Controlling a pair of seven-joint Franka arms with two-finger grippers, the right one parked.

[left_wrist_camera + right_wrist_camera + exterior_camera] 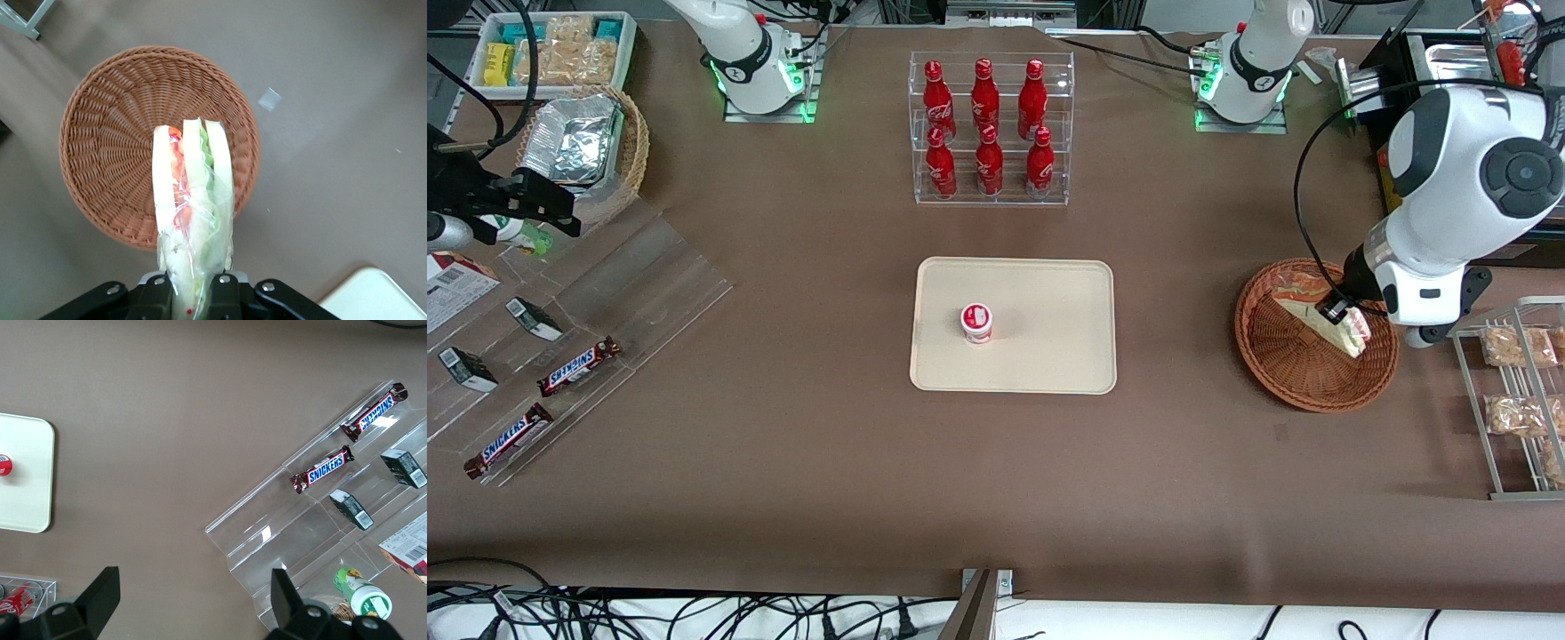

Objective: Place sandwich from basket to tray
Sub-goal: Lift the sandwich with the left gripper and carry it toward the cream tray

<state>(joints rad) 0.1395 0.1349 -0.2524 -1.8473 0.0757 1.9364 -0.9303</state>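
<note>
My left gripper (1346,316) is shut on the sandwich (1323,324), a plastic-wrapped wedge of white bread with red and green filling. The wedge hangs from the gripper (193,288) over the round reddish-brown wicker basket (1282,360), which holds nothing else. In the left wrist view the sandwich (190,200) points down at the basket (113,133). The cream tray (1049,356) lies at the table's middle, toward the parked arm's end from the basket. One corner of the tray (375,297) shows in the wrist view.
A small red-and-white cup (976,322) stands on the tray. A clear rack of red bottles (989,129) stands farther from the camera than the tray. A wire rack with bagged snacks (1516,400) sits beside the basket. A clear stand with Snickers bars (578,366) lies at the parked arm's end.
</note>
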